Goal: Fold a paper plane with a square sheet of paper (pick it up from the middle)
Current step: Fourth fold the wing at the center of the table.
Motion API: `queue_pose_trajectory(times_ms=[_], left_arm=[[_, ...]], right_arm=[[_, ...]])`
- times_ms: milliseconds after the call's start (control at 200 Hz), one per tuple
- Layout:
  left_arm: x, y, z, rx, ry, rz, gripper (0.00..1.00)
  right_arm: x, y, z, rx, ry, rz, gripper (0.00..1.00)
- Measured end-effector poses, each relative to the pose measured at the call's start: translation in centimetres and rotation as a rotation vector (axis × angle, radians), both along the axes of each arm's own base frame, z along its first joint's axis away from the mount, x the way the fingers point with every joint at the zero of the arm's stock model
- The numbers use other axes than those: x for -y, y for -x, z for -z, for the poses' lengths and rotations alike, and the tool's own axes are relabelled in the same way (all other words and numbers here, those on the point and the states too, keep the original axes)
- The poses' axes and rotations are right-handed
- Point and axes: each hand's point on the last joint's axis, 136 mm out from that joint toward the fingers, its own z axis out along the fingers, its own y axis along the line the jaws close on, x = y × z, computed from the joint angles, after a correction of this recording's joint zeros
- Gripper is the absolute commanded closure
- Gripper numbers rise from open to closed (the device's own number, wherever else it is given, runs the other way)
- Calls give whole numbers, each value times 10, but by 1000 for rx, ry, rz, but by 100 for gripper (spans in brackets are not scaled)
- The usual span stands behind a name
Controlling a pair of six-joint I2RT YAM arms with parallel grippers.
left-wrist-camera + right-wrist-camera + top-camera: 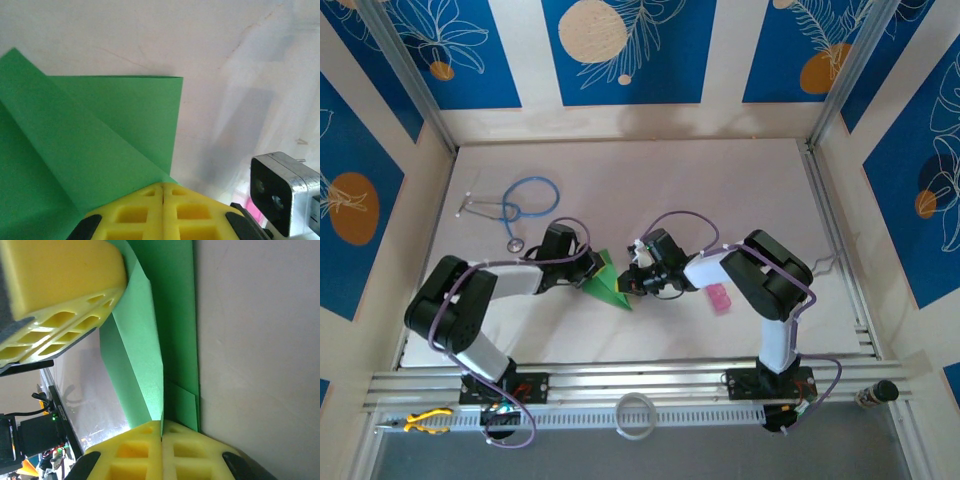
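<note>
The green paper (608, 282) lies partly folded in the middle of the bench (720, 190), between the two arms, and both grippers meet at it. The left gripper (163, 187) is closed tight, its yellow pads pressed together on a corner of the paper. In the left wrist view one layer lies folded diagonally over another, with a straight creased edge above. The grip there looks meant to pin the layers so the fold does not spring open.

The right gripper (161, 426) is also closed, with the paper's lower edge running into the seam between its pads. In the right wrist view a long strip of the paper stands up from the bench and curls toward the left gripper's pad above, so the paper is lifted on that side rather than lying flat. Holding it from two opposite sides probably lets one arm steady the paper while the other turns a layer over.

The shape is creased but not yet a slim dart, so I judge the folding to be midway. The stethoscope (525, 205) and the pink block (719, 298) sit apart from the work
</note>
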Motion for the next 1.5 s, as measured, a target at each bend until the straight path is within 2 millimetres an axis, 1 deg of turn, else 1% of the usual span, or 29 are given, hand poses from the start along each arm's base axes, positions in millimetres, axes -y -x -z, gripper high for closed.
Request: queue_pose_trajectory(times_ms=[65, 170, 270, 435, 630, 925, 1156, 1256, 1501], left_arm=[[0, 0, 3, -7, -3, -1, 92], [0, 0, 4, -8, -3, 0, 84], [3, -2, 0, 3, 7, 9, 83], [7, -6, -9, 27, 14, 20, 83], [11, -1, -19, 41, 20, 35, 88], [12, 5, -13, 14, 7, 44, 90], [8, 9, 8, -39, -27, 38, 92], [8, 10, 15, -54, -34, 38, 92], [8, 10, 17, -57, -36, 39, 93]], right_arm=[[0, 0, 0, -15, 1, -2, 95], [0, 0, 1, -40, 3, -2, 95], [0, -1, 1, -57, 3, 1, 95], [1, -2, 1, -79, 1, 7, 95], [1, -2, 1, -102, -3, 11, 95], [1, -2, 2, -121, -1, 14, 95], [2, -3, 2, -123, 0, 18, 95], [2, -3, 2, -123, 0, 18, 95], [2, -3, 2, -124, 4, 15, 91]])
